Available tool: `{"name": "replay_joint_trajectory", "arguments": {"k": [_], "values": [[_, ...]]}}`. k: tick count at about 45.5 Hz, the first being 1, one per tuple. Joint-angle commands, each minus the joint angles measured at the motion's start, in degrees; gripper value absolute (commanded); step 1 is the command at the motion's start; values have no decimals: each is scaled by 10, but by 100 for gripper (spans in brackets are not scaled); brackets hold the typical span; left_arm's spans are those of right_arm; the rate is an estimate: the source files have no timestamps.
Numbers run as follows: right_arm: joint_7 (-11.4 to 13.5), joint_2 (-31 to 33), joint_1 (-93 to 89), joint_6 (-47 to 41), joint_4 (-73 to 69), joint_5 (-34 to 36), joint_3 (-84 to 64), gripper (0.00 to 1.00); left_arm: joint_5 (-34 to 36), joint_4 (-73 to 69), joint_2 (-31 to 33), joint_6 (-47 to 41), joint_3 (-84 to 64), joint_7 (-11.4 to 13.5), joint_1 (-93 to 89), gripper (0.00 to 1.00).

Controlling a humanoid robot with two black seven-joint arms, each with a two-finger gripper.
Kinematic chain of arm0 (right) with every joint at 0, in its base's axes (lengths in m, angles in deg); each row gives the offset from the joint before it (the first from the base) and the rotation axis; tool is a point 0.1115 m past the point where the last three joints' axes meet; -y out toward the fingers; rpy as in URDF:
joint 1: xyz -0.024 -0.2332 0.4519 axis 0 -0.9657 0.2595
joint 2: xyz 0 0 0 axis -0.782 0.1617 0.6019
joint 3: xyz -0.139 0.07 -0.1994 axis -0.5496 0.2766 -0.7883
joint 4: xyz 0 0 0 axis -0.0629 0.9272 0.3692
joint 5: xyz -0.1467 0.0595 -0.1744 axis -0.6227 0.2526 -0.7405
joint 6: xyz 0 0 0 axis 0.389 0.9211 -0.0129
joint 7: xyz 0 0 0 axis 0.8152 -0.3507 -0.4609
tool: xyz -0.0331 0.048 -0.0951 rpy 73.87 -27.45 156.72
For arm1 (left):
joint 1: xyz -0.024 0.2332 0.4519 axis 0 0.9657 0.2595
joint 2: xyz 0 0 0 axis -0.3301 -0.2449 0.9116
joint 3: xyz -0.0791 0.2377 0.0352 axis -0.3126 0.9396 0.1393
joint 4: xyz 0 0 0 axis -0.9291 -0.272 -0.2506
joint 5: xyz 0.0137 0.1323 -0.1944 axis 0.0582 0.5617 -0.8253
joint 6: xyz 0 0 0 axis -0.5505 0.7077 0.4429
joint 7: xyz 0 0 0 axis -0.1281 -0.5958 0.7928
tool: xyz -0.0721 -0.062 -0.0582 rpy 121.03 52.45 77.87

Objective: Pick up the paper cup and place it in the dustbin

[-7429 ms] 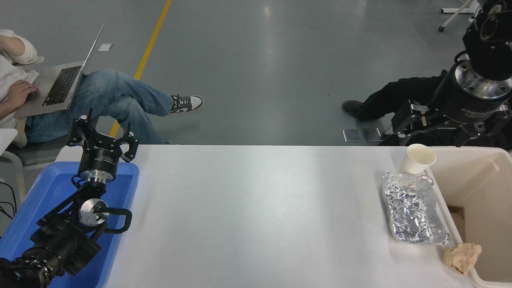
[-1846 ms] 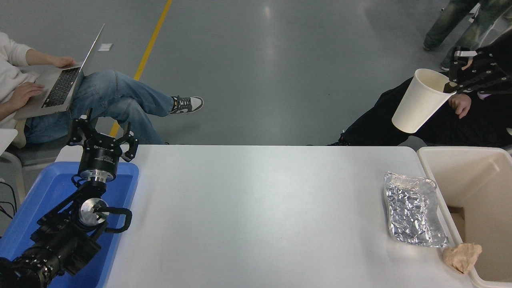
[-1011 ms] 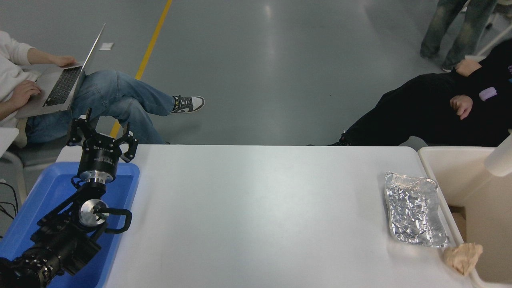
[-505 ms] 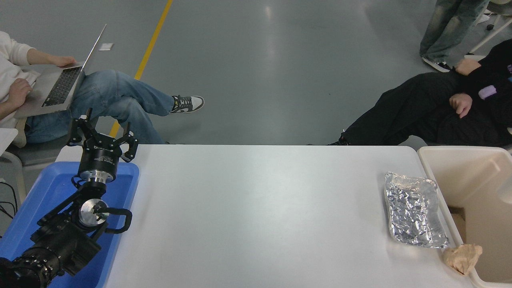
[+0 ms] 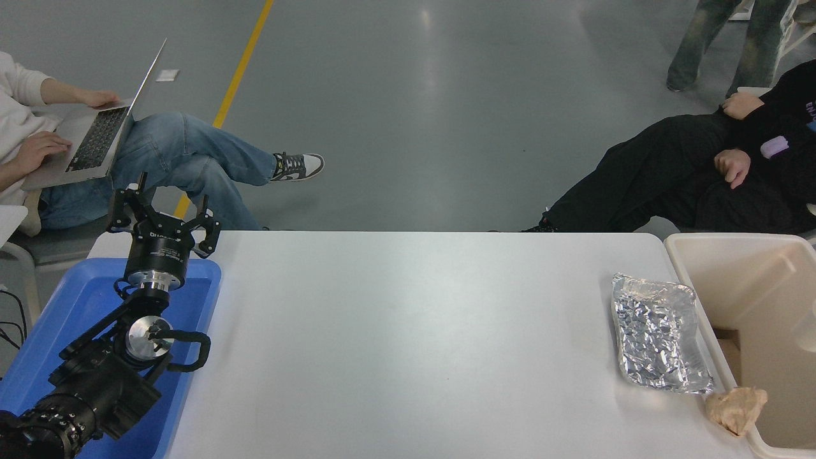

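The cream-beige dustbin stands at the table's right end, cut off by the picture's edge. Inside it, against the right edge of the head view, is a pale rounded shape that looks like the paper cup; most of it is out of frame. My right arm and gripper do not show. My left gripper is parked at the lower left above a blue tray, fingers spread and holding nothing.
A crumpled foil tray lies beside the bin's left wall, and a tan paper wad rests on the bin's rim. The blue tray sits under the left arm. One person with a laptop sits far left, another in black far right.
The right gripper carried the cup over the bin and then left the picture to the right. The cup was lowered into the bin, still held by the closed right gripper, and is now lower at the right edge.
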Motion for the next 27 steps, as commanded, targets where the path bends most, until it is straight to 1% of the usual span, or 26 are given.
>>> {"name": "replay_joint_trajectory", "arguments": {"k": [1, 3, 9, 15, 17, 19, 22, 27], "values": [[-1, 10, 13, 5, -30, 0, -2, 67, 0, -1, 0, 0, -1, 0, 0, 99], [-1, 22, 26, 4, -51, 0, -4, 70, 1, 0, 0, 0, 0, 0, 0, 99], [-1, 60, 69, 5, -132, -7, -37, 71, 0, 0, 0, 0, -1, 0, 0, 99], [-1, 65, 125, 4, -182, -1, -118, 72, 0, 0, 0, 0, 0, 0, 0, 99], [-1, 66, 148, 4, -203, 2, -147, 76, 1, 0, 0, 0, -1, 0, 0, 99], [-1, 69, 174, 4, -224, 2, -174, 83, 1, 0, 0, 0, -1, 0, 0, 99], [-1, 69, 218, 4, -250, 2, -212, 99, 1, 0, 0, 0, -1, 0, 0, 99], [-1, 71, 290, -5, -314, 3, -270, 100, 1, 0, 0, 0, -1, 0, 0, 99]]}}
